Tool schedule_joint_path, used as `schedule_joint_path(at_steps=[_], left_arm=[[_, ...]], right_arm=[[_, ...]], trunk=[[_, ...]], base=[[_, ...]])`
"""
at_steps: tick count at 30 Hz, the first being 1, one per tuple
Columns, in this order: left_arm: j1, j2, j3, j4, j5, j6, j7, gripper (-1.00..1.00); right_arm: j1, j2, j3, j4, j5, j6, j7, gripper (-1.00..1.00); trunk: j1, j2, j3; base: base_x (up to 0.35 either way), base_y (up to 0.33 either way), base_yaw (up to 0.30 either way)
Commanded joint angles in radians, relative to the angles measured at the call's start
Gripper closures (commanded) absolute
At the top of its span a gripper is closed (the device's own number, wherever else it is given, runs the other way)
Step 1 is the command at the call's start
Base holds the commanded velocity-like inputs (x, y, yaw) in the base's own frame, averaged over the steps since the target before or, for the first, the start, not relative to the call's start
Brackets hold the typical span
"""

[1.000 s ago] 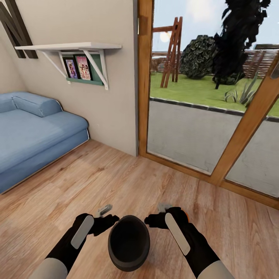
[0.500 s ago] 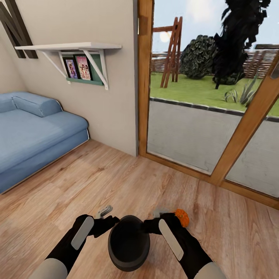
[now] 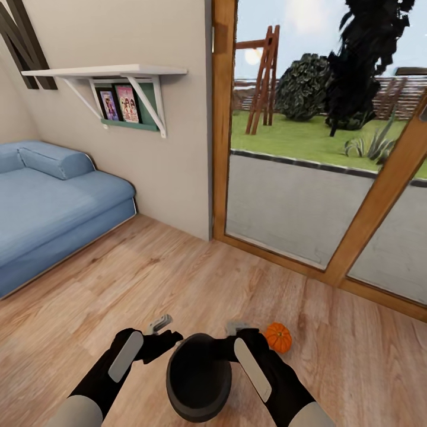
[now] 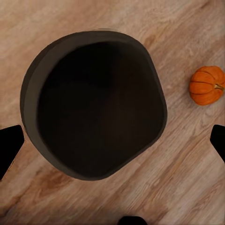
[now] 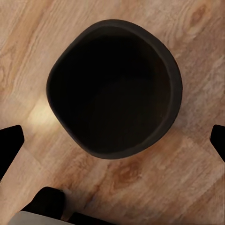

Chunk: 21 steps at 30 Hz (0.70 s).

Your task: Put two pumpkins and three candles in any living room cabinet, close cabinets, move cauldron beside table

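1. One cauldron (image 3: 198,385) stands upright on the wooden floor (image 3: 178,279), near the bottom edge of the head view, between the two arms. It is a round, dark, almost black pot with a thick rolled rim and a wide open mouth; its inside is too dark to tell any contents. It bears no writing or mark.
2. One pumpkin (image 3: 277,337) lies on the floor just beside the cauldron, on the robot's right, apart from its rim. It is small, orange and ribbed, with a short brownish stem lying sideways in the left wrist view (image 4: 207,85).
3. The left gripper (image 3: 159,327) hangs above the floor beside the cauldron's left rim. Its fingertips sit wide apart at the two side edges of the left wrist view, with nothing between them but the cauldron's mouth (image 4: 96,129) below; it holds nothing.
4. The right gripper (image 3: 232,331) hangs at the cauldron's right rim, between the pot and the pumpkin. Its fingers are also spread wide, over the cauldron's mouth (image 5: 115,89), and grasp nothing.
5. One blue sofa (image 3: 53,201) stands along the left wall.
6. One white wall shelf (image 3: 107,72) hangs above it, with two framed pictures (image 3: 118,104) underneath; any writing there is too small to read. Part of a large dark letter (image 3: 21,41) shows on the wall.
7. A wood-framed glass door (image 3: 320,178) looks onto a lawn.
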Motion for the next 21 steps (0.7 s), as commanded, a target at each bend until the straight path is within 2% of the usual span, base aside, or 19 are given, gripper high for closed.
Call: schedule_joint_path(at_steps=[1, 15, 21], left_arm=[[0.0, 0.001, -0.003, -0.001, 0.01, 0.001, 0.009, -1.0], [0.0, 0.001, -0.003, -0.001, 0.01, 0.0, 0.009, -1.0], [0.0, -0.004, -0.004, -0.001, 0.011, 0.0, 0.009, -1.0]], right_arm=[[-0.001, 0.0, 0.002, -0.001, -0.011, 0.002, -0.01, -1.0], [-0.001, 0.0, 0.002, -0.001, -0.011, 0.002, -0.01, -1.0], [-0.001, 0.0, 0.002, -0.001, -0.011, 0.002, -0.011, -1.0]], trunk=[[0.0, 0.0, -0.001], [0.0, 0.0, -0.001], [0.0, 0.0, -0.001]], base=[[0.106, 0.096, 0.0], [0.031, 0.042, 0.0], [0.001, -0.153, 0.0]])
